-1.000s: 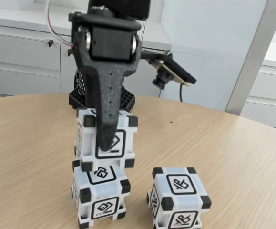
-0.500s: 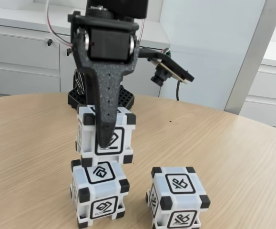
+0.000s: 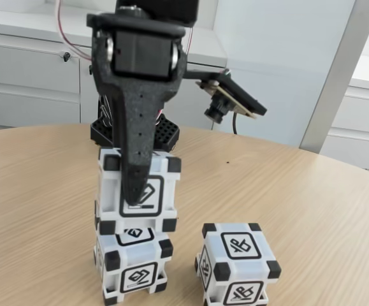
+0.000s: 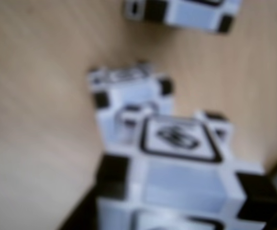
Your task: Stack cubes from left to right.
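In the fixed view the black plastic pincer points straight down, closed on a white plastic cube with black corner blocks; its front finger lies flat against the cube's near face and covers part of the black-framed square glyph there. The held cube looks upright and roughly level. It sits directly over a second white cube of the same kind that stands on the light wooden bench. The two seem to be touching or almost touching, though whether any gap is left between them cannot be told. A third matching cube stands on the bench just to the right of the lower one, apart from it.

The blurred wrist view looks down on the held cube, with the lower cube showing beyond its edge and the third cube at the top of the picture.
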